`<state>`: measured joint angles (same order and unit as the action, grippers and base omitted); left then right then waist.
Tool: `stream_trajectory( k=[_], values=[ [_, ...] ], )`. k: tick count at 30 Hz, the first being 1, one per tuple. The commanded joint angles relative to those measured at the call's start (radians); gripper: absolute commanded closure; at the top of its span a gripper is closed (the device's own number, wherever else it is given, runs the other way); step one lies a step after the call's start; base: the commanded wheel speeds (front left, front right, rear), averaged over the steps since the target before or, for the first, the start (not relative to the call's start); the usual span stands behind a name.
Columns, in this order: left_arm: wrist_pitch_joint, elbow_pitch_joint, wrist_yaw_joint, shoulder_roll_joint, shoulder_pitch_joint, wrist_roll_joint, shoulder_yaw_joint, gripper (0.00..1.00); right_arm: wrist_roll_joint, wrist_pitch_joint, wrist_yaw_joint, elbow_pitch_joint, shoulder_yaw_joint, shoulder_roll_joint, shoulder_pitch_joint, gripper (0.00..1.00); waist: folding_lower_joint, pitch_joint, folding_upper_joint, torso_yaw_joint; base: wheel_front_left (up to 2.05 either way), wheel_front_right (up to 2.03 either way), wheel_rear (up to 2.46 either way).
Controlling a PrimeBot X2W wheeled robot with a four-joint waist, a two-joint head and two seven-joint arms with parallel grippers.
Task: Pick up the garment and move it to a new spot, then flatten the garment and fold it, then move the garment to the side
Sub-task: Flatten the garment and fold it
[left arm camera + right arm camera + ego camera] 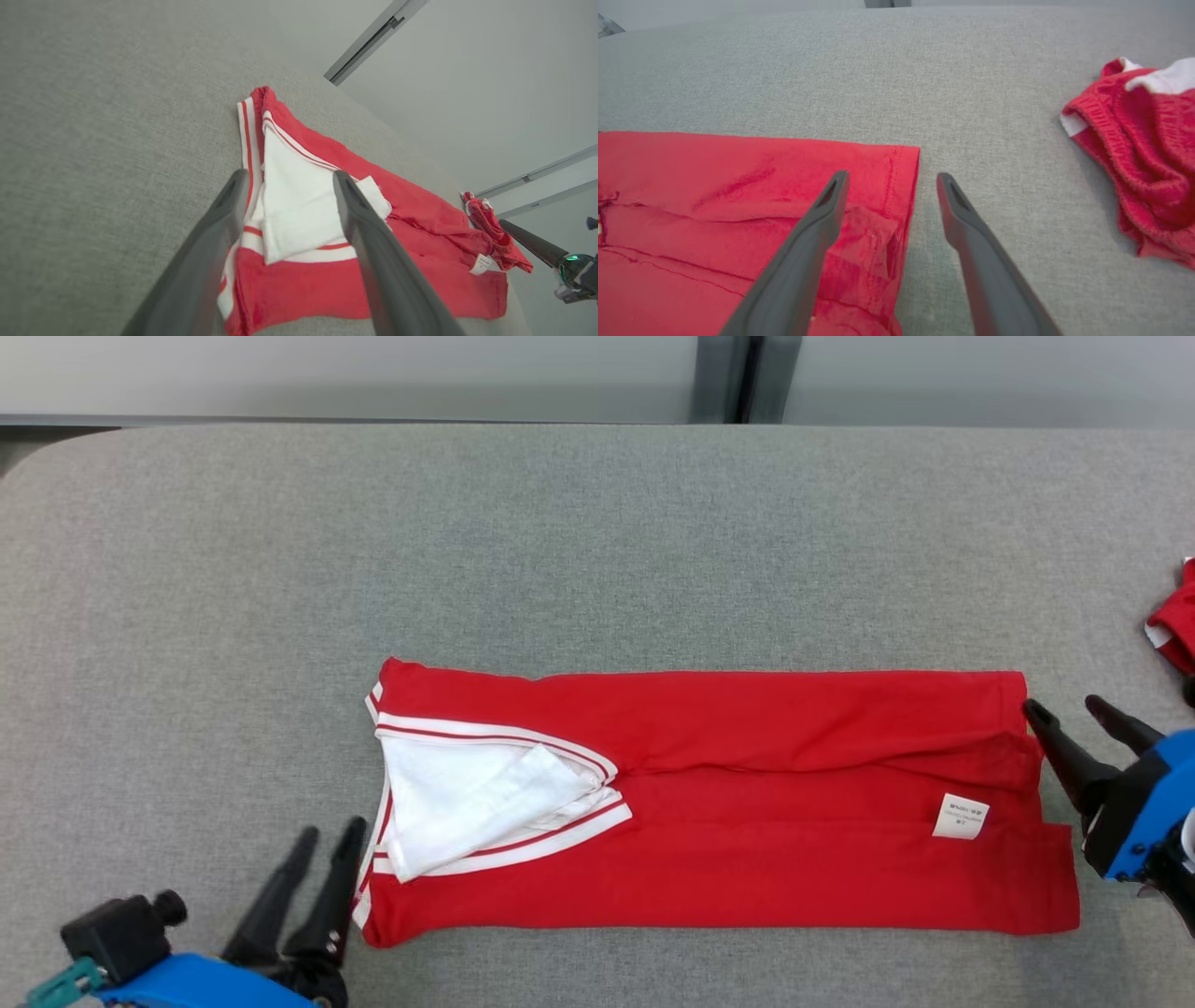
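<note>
Left gripper [331, 831], right gripper [1064, 706]: both splayed

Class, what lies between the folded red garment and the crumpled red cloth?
Bare grey table, one finger of the open right gripper over it; right wrist view.

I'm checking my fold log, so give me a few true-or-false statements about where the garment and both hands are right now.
The garment lies folded in a long strip on the table. True.
The left hand is shut on cloth. False: it is open, gripping nothing.
The right hand is open at one end of the garment. True.
The white label sits at the left hand's end. False: it is near the right hand.
</note>
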<state>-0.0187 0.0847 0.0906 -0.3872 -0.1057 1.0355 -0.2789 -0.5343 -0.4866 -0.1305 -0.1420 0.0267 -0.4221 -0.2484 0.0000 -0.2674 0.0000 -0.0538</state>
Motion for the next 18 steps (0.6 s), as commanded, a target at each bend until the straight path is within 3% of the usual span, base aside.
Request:
stream_trajectory(
  k=[1,10,14,18],
  values=[
    [0.033,-0.014,0.006,-0.001,0.029,-0.027,0.01,0.0,0.008,0.014,-0.001,0.019,0.022,0.018,0.027,0.0,0.0,0.006,0.0,0.0,0.0,0.0,0.0],
    [0.24,-0.174,0.003,0.026,0.194,-0.256,0.002,0.0,0.076,0.086,-0.001,0.138,0.177,0.189,0.134,0.0,0.0,0.035,0.0,-0.007,0.0,0.0,0.0],
    [0.277,-0.248,-0.028,0.059,0.294,-0.368,0.011,0.0,0.128,0.169,-0.001,0.156,0.229,0.286,0.132,0.0,0.0,0.033,0.0,0.0,0.0,0.0,0.0],
    [0.284,-0.298,-0.052,0.088,0.37,-0.475,0.033,0.0,0.193,0.246,-0.001,0.131,0.24,0.338,0.106,0.0,0.0,0.021,0.0,0.014,0.0,0.0,0.0]
  ],
)
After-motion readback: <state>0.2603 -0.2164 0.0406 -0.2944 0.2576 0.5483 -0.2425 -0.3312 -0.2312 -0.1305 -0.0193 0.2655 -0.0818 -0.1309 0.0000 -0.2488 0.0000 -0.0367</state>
